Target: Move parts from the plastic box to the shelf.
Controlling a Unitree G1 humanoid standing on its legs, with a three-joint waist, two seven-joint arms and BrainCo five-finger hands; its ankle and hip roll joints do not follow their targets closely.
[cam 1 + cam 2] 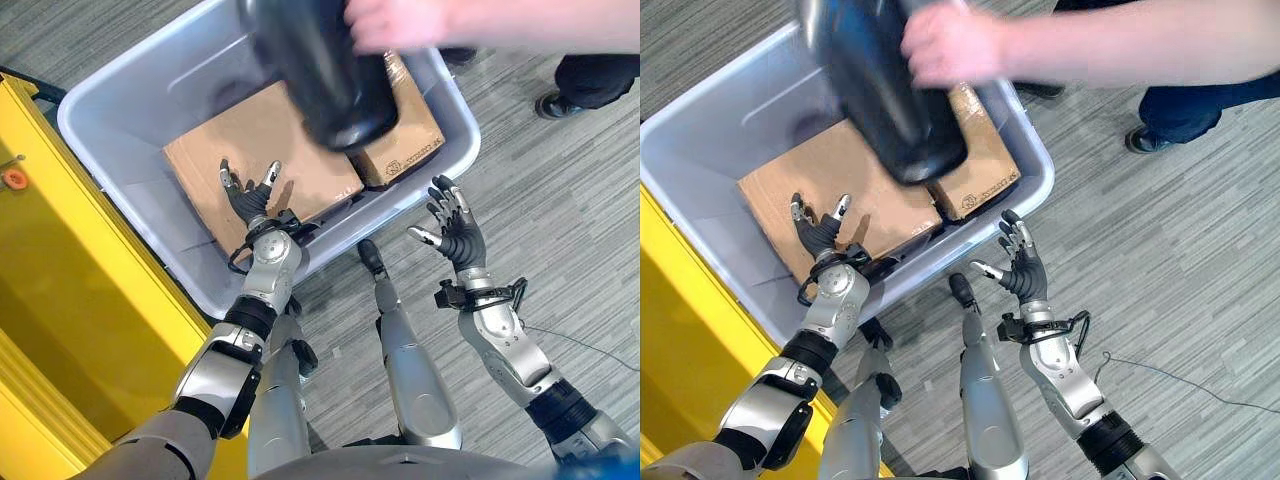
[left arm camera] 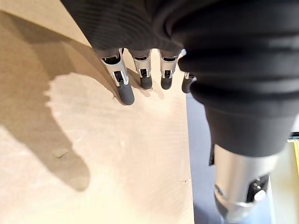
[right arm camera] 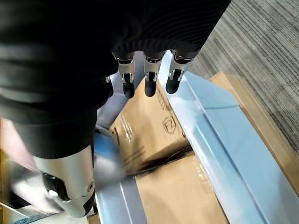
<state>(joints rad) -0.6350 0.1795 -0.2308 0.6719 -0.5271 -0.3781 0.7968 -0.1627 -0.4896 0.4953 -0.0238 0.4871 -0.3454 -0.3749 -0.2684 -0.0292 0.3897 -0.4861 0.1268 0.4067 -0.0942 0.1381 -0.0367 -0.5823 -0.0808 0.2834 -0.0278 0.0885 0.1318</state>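
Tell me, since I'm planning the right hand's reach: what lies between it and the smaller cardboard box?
The grey plastic box's near wall stands between the right hand and the smaller cardboard box, plain in the left eye view.

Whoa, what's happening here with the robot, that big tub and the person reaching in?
A person's hand holds a large black part over the grey plastic box, which contains two cardboard boxes. The robot's left hand is open above the larger cardboard box, with nothing grasped. Its right hand is open outside the box's near rim, over the floor. A yellow structure stands to the robot's left.
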